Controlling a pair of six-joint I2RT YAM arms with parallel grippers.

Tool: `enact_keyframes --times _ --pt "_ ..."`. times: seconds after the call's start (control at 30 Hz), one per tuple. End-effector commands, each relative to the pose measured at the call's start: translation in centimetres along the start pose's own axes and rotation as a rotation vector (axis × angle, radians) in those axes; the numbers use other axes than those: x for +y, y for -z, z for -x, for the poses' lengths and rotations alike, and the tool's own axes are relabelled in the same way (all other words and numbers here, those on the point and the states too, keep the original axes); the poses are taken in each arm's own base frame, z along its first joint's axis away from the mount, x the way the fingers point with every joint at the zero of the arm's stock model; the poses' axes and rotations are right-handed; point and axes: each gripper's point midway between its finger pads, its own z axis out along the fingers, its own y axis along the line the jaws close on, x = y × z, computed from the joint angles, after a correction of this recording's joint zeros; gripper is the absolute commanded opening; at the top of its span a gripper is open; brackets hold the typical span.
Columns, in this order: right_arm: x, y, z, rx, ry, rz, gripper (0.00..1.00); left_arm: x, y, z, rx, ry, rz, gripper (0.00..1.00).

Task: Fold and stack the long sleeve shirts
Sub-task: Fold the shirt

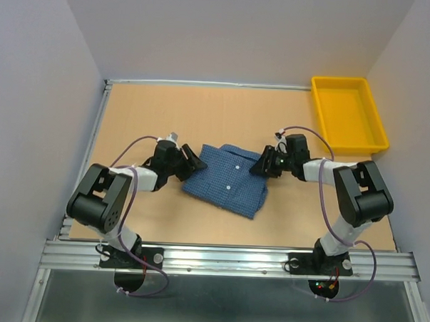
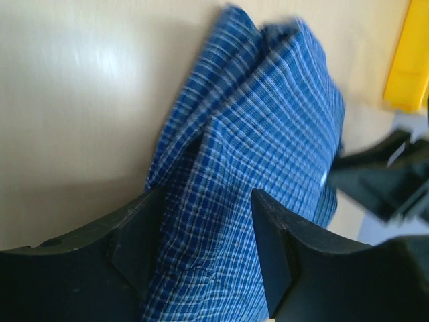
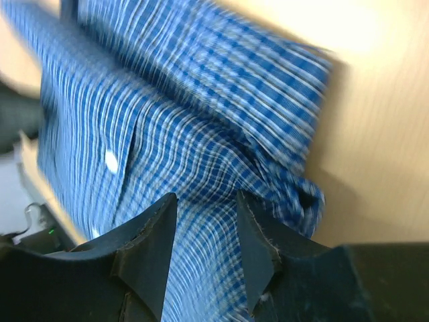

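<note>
The long sleeve shirt (image 1: 227,179), blue check cloth with small white buttons (image 3: 110,161), lies folded in a compact packet mid-table. My left gripper (image 1: 193,163) is at its left edge. In the left wrist view its jaws (image 2: 208,198) stand apart, straddling the shirt (image 2: 268,121) with cloth between the fingers (image 2: 134,248). My right gripper (image 1: 261,166) is at the shirt's right edge, near the collar. Its jaws (image 3: 206,198) are also apart over the cloth (image 3: 201,87), and a rumpled fold sits just right of them. Neither visibly pinches the fabric.
A yellow bin (image 1: 349,113) stands at the back right corner, seen also as a yellow edge (image 2: 405,60). White walls close in the table on three sides. A metal rail (image 1: 225,258) runs along the near edge by the arm bases.
</note>
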Motion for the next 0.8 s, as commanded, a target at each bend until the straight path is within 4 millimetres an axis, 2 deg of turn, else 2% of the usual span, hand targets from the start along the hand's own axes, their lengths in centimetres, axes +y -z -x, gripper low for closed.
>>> enact_keyframes --times 0.0,0.03,0.1,0.13,0.17,0.23,0.33,0.37,0.4,0.43,0.47,0.5,0.53,0.57,0.7,0.77 --pt "1.8 -0.9 4.5 -0.069 0.172 0.056 0.47 -1.7 2.8 -4.9 0.066 0.02 -0.095 0.66" --pt "3.1 -0.7 6.1 -0.087 0.217 0.083 0.47 -2.9 3.8 -5.6 0.073 -0.006 -0.139 0.66" --pt "5.0 -0.1 7.6 -0.091 0.246 0.113 0.49 -3.1 5.1 -6.5 0.075 -0.024 -0.168 0.67" --pt "5.2 0.1 7.3 -0.08 0.254 0.117 0.5 -3.6 5.7 -6.5 0.066 -0.035 -0.188 0.68" --pt "6.3 0.7 8.3 -0.097 0.289 0.127 0.52 -4.3 6.7 -6.1 0.043 -0.058 -0.21 0.69" --pt "7.5 2.0 8.3 -0.104 0.322 0.103 0.58 -4.5 7.5 -5.0 -0.002 -0.08 -0.184 0.73" --pt "9.1 3.9 7.8 -0.14 0.371 0.065 0.64 -3.8 8.5 -2.1 -0.114 -0.098 -0.091 0.75" --pt "8.8 4.2 6.9 -0.132 0.356 0.044 0.64 -4.0 8.7 -1.2 -0.14 -0.1 -0.089 0.75" --pt "8.7 4.4 6.6 -0.146 0.357 0.014 0.65 -3.4 8.6 -0.2 -0.164 -0.092 -0.066 0.75" --pt "9.3 5.5 6.6 -0.176 0.367 0.011 0.66 -3.1 8.5 0.4 -0.173 -0.092 -0.057 0.75" --pt "9.0 5.8 6.0 -0.178 0.348 -0.006 0.67 -2.4 7.8 0.4 -0.148 -0.089 -0.034 0.75" --pt "8.2 5.8 4.8 -0.163 0.336 -0.034 0.67 -2.9 7.6 1.0 -0.15 -0.1 -0.04 0.75" --pt "8.5 6.4 4.3 -0.173 0.323 -0.028 0.67 -3.0 7.1 1.3 -0.141 -0.129 -0.038 0.75" --pt "7.9 6.3 2.9 -0.148 0.306 -0.036 0.67 -3.2 6.2 1.6 -0.121 -0.138 -0.031 0.72" --pt "6.9 6.7 0.6 -0.131 0.253 -0.051 0.67 -3.5 4.0 1.4 -0.053 -0.158 -0.043 0.66" --pt "5.3 6.5 -1.1 -0.105 0.213 -0.082 0.67 -3.2 2.9 0.9 -0.017 -0.156 -0.043 0.63"
